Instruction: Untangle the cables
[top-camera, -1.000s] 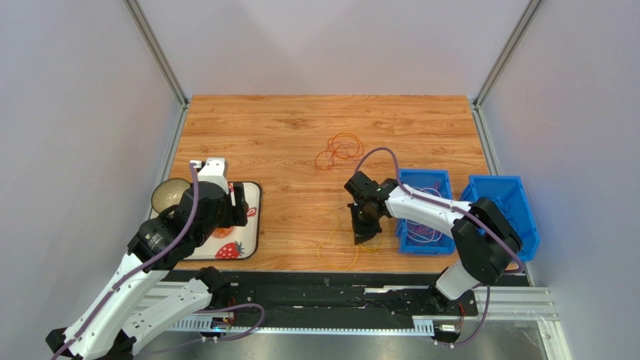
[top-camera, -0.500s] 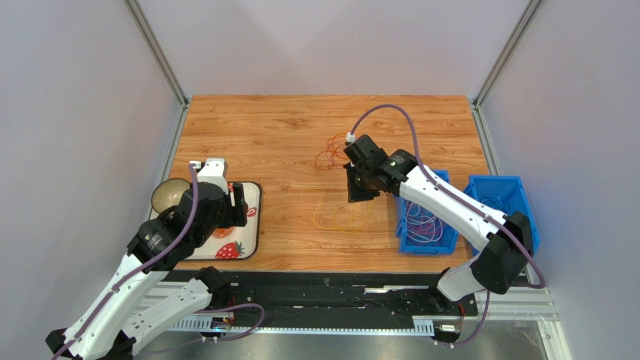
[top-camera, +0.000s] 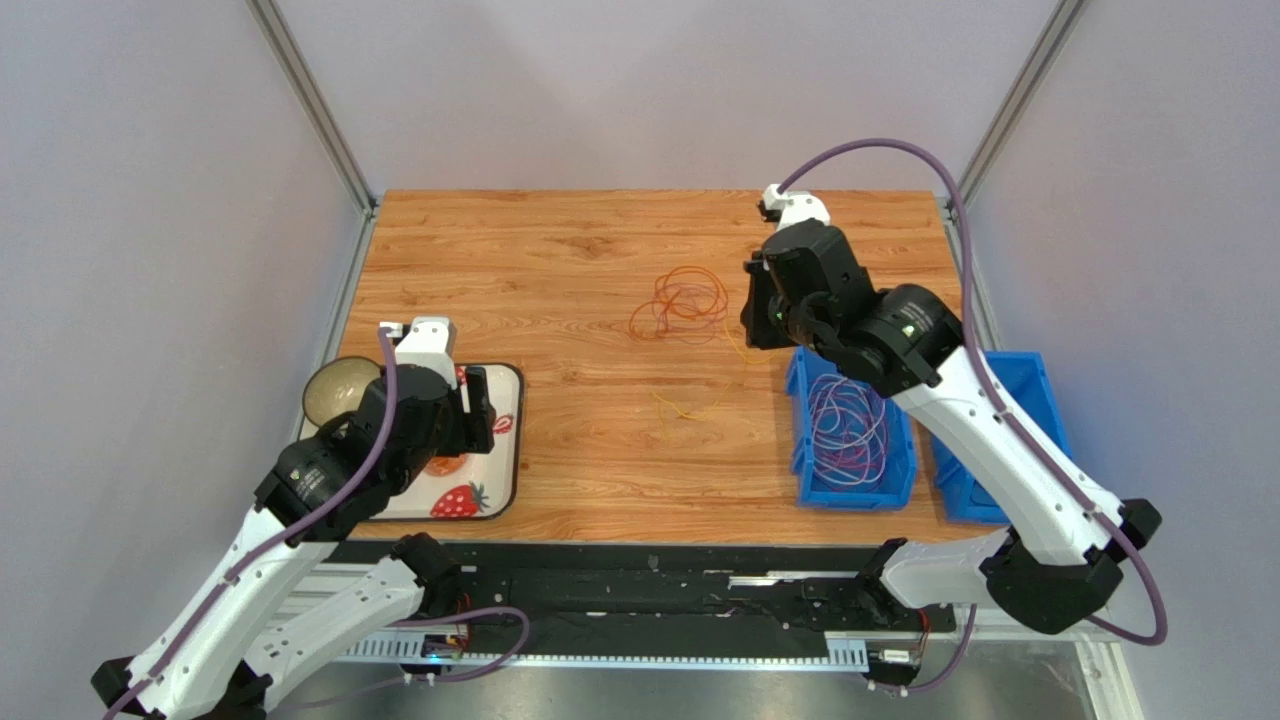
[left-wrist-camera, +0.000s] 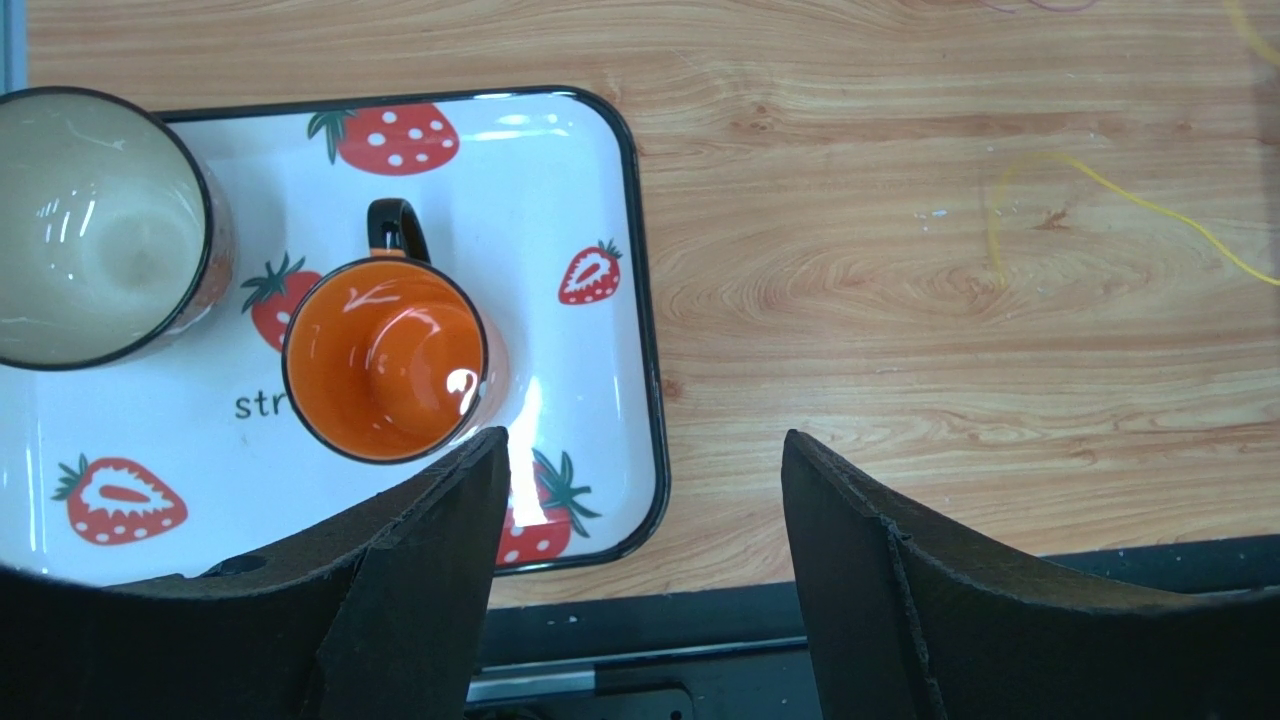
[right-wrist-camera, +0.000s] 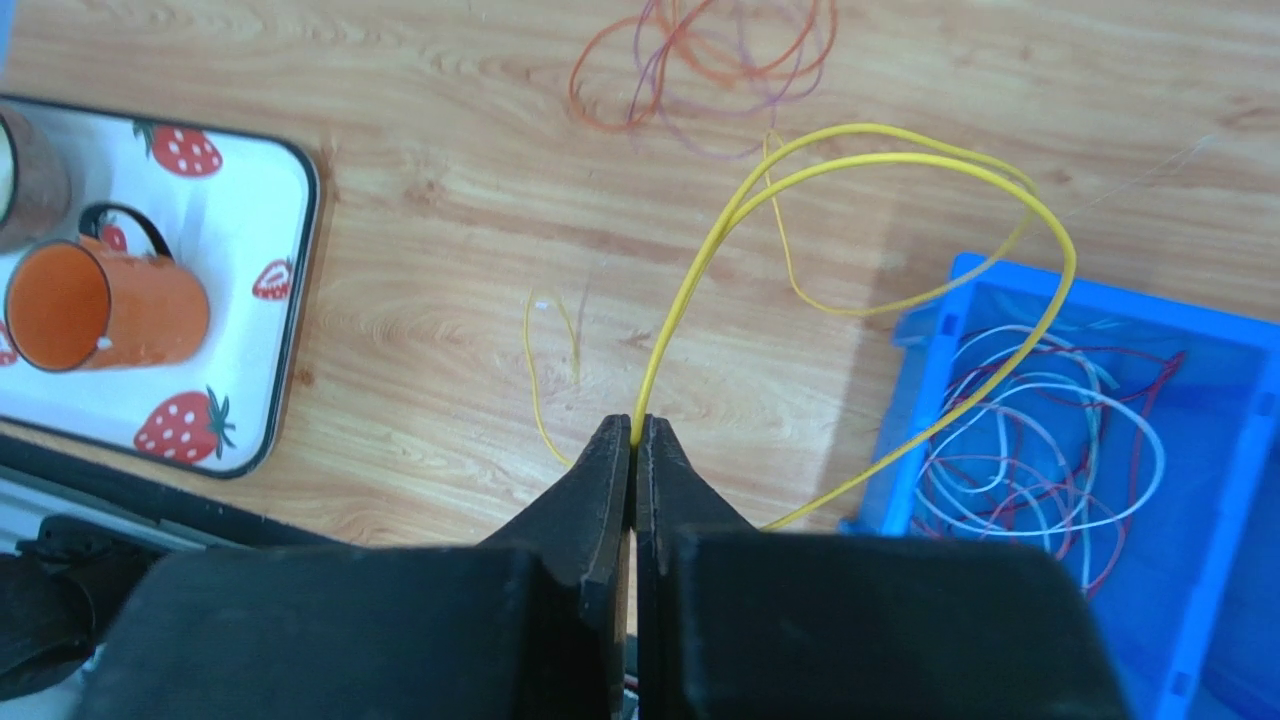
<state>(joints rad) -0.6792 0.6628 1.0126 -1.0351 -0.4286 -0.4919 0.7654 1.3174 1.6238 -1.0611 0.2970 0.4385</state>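
Note:
My right gripper (top-camera: 759, 311) hangs high over the table's middle, just right of a tangle of orange and purple cables (top-camera: 679, 303) (right-wrist-camera: 706, 60). In the right wrist view the gripper (right-wrist-camera: 634, 432) is shut on a yellow cable (right-wrist-camera: 706, 248) that loops out over the wood and the blue bin. Its tail (top-camera: 679, 405) still trails on the table. My left gripper (top-camera: 478, 413) (left-wrist-camera: 642, 450) stands open and empty over the right edge of a strawberry tray (left-wrist-camera: 496, 195). A stretch of the yellow cable (left-wrist-camera: 1112, 203) also shows in the left wrist view.
A blue bin (top-camera: 801, 450) (right-wrist-camera: 932, 323) to the right holds white, purple and red cables. A second blue bin (top-camera: 1037, 390) stands beside it. On the tray sit an orange mug (left-wrist-camera: 383, 360) and a bowl (left-wrist-camera: 90, 225). Metal posts frame the table.
My right arm has risen and swung from the front middle toward the back right, lifting the yellow cable with it. The left arm has not moved.

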